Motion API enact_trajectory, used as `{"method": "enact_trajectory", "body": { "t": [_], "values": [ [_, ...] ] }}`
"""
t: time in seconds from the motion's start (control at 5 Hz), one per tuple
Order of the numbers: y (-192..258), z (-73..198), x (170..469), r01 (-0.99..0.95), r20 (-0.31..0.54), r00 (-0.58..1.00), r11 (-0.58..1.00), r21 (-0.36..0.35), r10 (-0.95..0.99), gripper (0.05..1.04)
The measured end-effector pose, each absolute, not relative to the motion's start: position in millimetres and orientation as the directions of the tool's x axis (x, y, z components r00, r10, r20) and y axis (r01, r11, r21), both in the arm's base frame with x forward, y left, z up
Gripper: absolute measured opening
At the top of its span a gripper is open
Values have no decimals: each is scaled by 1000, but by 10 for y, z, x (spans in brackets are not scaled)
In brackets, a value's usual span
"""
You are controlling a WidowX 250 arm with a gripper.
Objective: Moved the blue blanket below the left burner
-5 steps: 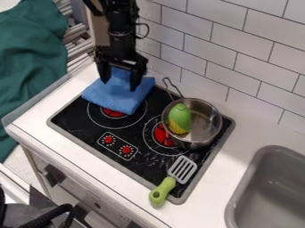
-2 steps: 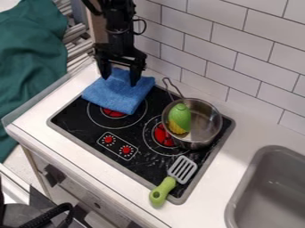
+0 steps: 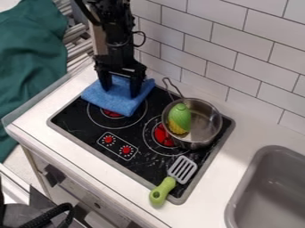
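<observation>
The black gripper [image 3: 120, 91] hangs at the upper left with its two fingers spread apart, their tips down at the back half of the blue blanket [image 3: 113, 101]. Folded into a flat square, the blanket covers the rear part of the left burner [image 3: 126, 123] and reaches onto the white counter behind the stove. The burner's front ring and a bit of its red centre show past the cloth's front edge.
A metal pot [image 3: 205, 122] holding a green and yellow toy [image 3: 180, 117] stands on the right burner. A green-handled spatula [image 3: 170, 181] lies at the stove's front right. The tiled wall [image 3: 229, 49] rises behind; a grey sink [image 3: 271, 191] is at right.
The gripper has come down a little, so its fingertips sit lower on the blanket. The blanket's near part has shifted very slightly forward.
</observation>
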State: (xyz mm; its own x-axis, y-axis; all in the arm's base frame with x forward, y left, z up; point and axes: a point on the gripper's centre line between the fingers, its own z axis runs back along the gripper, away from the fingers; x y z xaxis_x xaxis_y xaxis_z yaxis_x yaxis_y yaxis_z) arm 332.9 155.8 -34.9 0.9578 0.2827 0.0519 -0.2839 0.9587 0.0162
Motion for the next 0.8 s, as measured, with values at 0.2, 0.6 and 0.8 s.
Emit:
{"method": "enact_trajectory", "body": {
  "t": [0.2,0.6,0.8],
  "values": [
    [1521,-456,3254,-266,1,964,964,14,266,1004],
    [1393,-519,3262,-248,22,968,969,-10,248,1005],
    [1374,-507,3216,-249,19,968,969,-13,249,1005]
  ]
}}
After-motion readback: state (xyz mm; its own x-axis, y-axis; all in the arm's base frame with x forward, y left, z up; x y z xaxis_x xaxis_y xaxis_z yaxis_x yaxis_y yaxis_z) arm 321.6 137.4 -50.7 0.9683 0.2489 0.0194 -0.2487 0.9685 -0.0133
